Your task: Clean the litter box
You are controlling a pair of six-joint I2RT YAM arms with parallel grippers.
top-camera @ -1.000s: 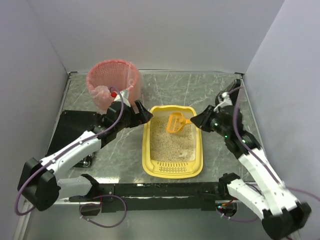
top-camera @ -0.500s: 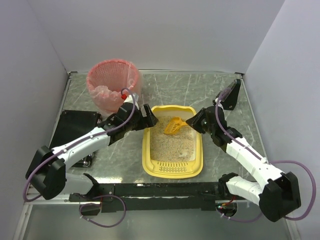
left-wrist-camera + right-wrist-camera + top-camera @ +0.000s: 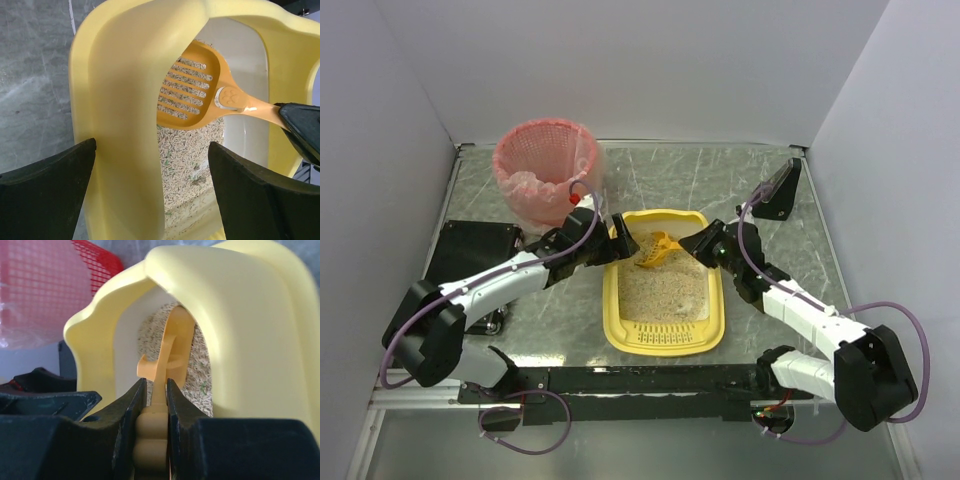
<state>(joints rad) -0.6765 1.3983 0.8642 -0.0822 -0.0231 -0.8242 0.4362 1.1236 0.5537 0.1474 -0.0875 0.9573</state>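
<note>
Litter box point(image 3: 612, 300) lies by the bench's near edge; our right claw point(image 3: 693, 244) clenches the scoop point(image 3: 656, 250) to sift, while our spread left claw point(image 3: 620, 243) straddles the box rim, likely to steady it.

The top external camera sits above and behind the 2 arm bases, tilted down toward the back wall, far enough off to hold the whole grey marbled tabletop point(image 3: 720, 170). The left wrist camera sits close behind the 2 black left fingers point(image 3: 45, 195) and looks out between them at the rim of the shallow yellow plastic litter tray point(image 3: 125, 100). The right wrist camera peers along the 2 black right fingers point(image 3: 125, 410), past their tips into the same tray end. All 3 views share that end and the small orange slotted plastic scoop point(image 3: 190, 90).
</note>
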